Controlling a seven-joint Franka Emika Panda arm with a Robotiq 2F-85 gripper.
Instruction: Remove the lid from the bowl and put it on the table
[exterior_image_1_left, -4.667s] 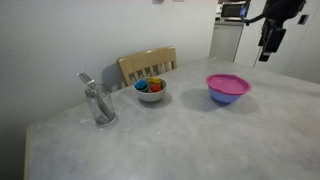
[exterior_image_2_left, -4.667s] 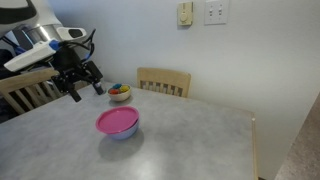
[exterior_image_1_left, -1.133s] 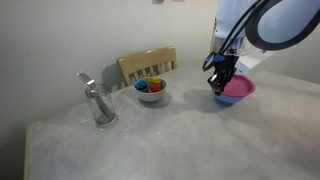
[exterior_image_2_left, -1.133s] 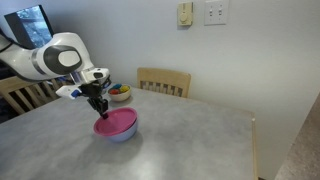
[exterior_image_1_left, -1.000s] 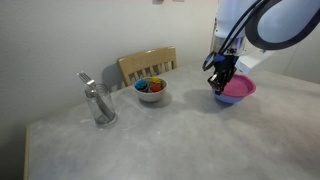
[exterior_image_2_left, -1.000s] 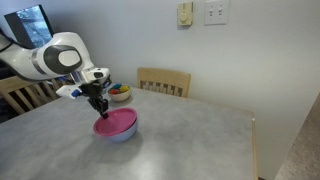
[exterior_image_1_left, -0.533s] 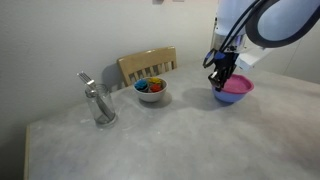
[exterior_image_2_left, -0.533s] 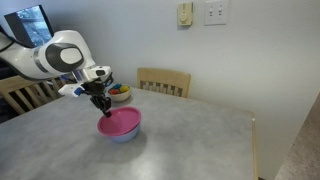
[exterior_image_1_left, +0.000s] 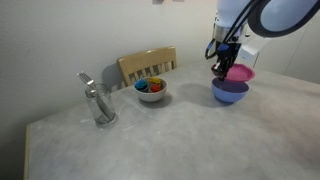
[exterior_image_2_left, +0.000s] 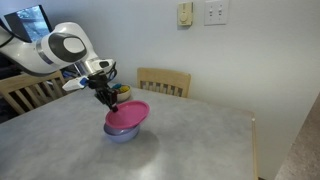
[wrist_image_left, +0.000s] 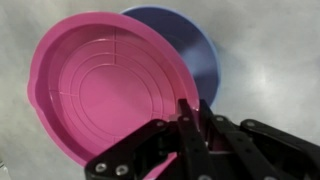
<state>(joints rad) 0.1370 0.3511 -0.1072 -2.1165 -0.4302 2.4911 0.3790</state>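
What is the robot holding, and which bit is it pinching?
The gripper holds the pink lid. It pinches the lid by its rim, at one edge, and the lid hangs tilted above the bowl.

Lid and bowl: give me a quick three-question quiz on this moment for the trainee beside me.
1. True or false: the lid lies flat, closing the bowl.
2. The gripper is shut on: A) the lid's rim, B) the bowl's rim, C) nothing.
3. Fill in: the lid hangs tilted above the bowl and is not yet set on the ____.
Key: 1 false; 2 A; 3 table.
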